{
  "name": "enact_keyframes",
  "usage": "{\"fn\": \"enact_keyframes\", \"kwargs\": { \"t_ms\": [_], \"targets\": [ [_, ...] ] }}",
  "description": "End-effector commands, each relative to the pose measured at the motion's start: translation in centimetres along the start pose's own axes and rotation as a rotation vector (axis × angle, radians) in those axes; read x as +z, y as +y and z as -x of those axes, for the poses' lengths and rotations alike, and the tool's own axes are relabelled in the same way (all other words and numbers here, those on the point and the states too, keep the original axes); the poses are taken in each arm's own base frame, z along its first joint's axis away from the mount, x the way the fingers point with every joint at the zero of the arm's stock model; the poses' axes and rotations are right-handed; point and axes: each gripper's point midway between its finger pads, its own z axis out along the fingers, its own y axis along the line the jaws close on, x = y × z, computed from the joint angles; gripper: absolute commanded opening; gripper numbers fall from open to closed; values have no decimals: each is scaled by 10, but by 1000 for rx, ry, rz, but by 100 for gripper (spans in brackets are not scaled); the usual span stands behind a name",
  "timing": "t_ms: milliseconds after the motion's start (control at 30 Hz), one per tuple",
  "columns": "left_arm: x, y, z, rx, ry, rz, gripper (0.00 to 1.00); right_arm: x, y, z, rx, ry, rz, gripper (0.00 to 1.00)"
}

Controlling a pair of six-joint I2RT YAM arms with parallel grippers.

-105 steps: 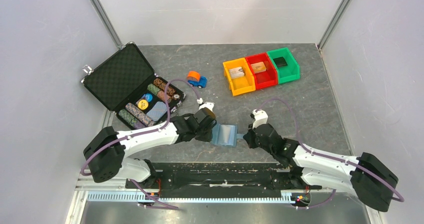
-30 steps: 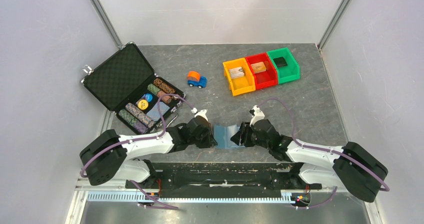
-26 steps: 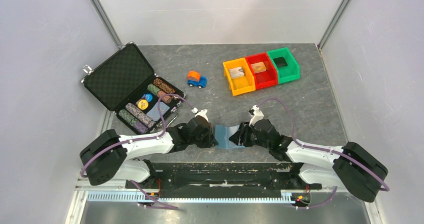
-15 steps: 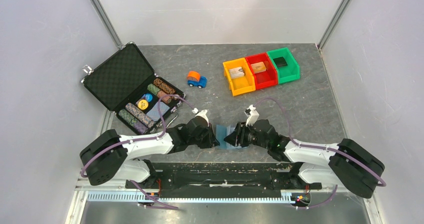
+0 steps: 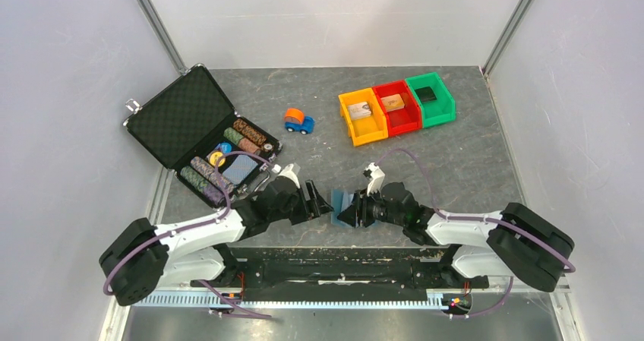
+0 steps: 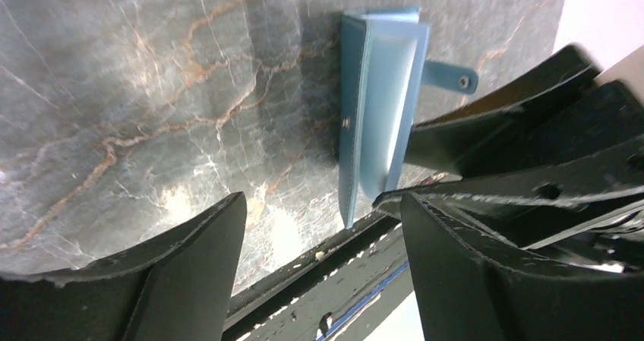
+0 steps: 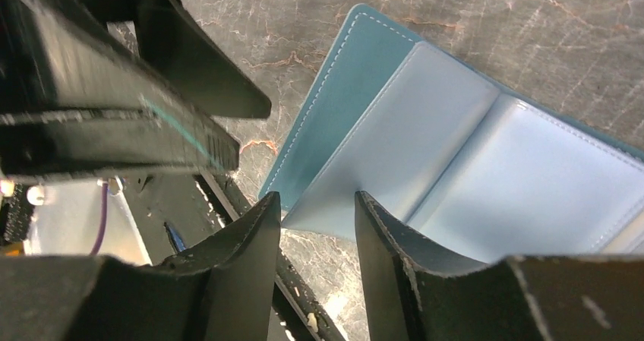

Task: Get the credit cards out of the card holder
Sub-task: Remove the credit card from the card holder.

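Note:
The light-blue card holder (image 5: 341, 198) sits half folded near the table's front edge, between my two grippers. In the left wrist view the card holder (image 6: 380, 105) stands in a narrow V with its closing tab (image 6: 449, 76) pointing right. My left gripper (image 6: 320, 200) is open and empty, a short way left of it, also seen from above (image 5: 317, 201). My right gripper (image 7: 317, 198) is open, its fingertips astride the near edge of the card holder's (image 7: 456, 159) inner flap. No credit cards show in its pockets. Small credit cards lie in the orange (image 5: 359, 110), red (image 5: 393, 102) and green (image 5: 426, 94) bins.
An open black case (image 5: 182, 121) with rows of poker chips (image 5: 211, 175) stands at the left. A blue-and-orange toy car (image 5: 298, 120) sits behind the arms. The bins (image 5: 368, 131) stand at the back right. The table's front edge and black rail (image 5: 326, 256) run just under the grippers.
My left gripper has opened and let go of the card holder. The right gripper has slid left over the holder, whose halves now stand more folded.

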Motion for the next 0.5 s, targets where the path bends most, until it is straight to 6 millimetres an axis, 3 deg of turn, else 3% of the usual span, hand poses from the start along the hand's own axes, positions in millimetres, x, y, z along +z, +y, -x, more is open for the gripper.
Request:
{"fn": "enact_keyframes", "kwargs": {
  "t_ms": [0,200,467],
  "targets": [
    [-4,-17,27,-50,-50,-67,82,9,19,19,-115,-42,82,42],
    [10,-20,41,73,-28,-32,86,15,20,11,-164,-6,123,45],
    [34,-23,36,132,41,-41,88,18,16,0,-174,21,136,47]
  ]
}}
